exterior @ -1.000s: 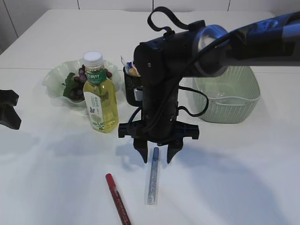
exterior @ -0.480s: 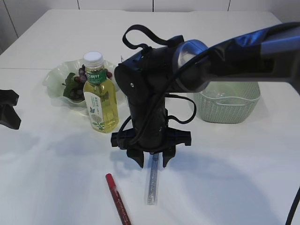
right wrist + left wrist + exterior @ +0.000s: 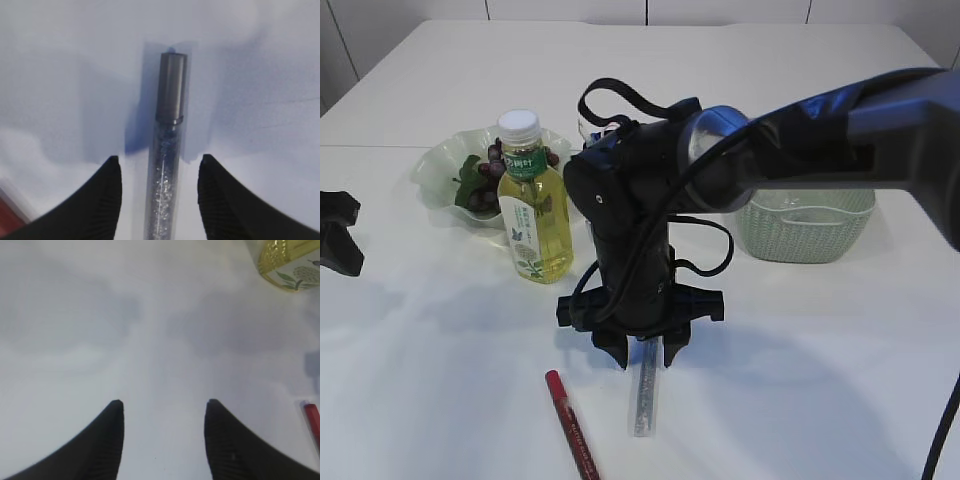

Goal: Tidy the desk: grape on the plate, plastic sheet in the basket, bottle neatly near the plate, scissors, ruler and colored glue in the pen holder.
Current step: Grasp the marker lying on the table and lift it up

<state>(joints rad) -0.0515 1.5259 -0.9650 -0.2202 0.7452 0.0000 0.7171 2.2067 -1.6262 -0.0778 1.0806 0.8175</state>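
Silver glitter glue tube point(image 3: 166, 165) flat on table, cap end away from camera; right tool point(image 3: 159, 175) open, straddling it.

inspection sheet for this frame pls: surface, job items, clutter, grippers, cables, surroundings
Surface: white table, bare where visible, no spills seen.
Job's things: silver glitter glue tube lying flat; red glue pen lying flat beside it; bottle upright next to plate; grapes on the plate; basket at the right, contents unclear; pen holder mostly hidden behind the right arm.
Clutter: nothing seen.
Grippers: right gripper open, fingers straddling the glitter glue tube, not gripping it; left gripper open over bare table, holding nothing.
Cables: black cable loops on the right arm's wrist, clear of the items.
Surroundings: pale wall panels behind the table, nothing else seen.
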